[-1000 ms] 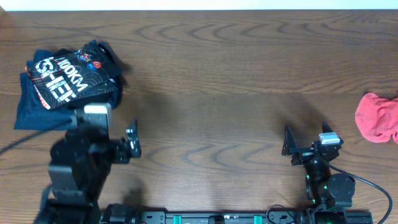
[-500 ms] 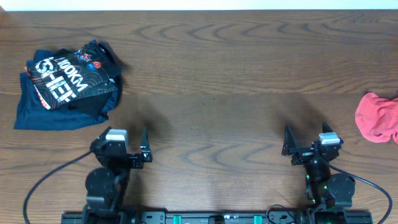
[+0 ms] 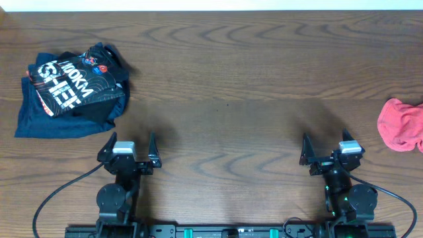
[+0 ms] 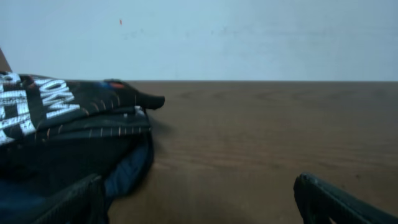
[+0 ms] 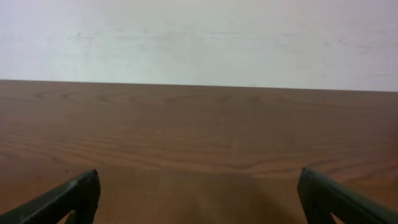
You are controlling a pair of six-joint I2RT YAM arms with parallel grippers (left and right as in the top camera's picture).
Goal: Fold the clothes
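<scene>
Since your left gripper (image 3: 129, 145) and right gripper (image 3: 325, 149) both stand spread wide and empty, note the black shirt (image 3: 74, 86) bundled ahead-left of the left one. Reach the right one toward the red cloth (image 3: 400, 124) off its right side, pinching an edge, not the heap.

The right tool (image 5: 199, 200) stands wide open, well above the desk (image 5: 199, 124). Its two dark fingers show only as tips in the bottom corners, one at the left (image 5: 73, 196) and one at the right (image 5: 331, 196), well apart, with bare brown wood grain between them. The desk runs back to a straight far edge, and behind it stands a plain pale wall (image 5: 199, 37).
</scene>
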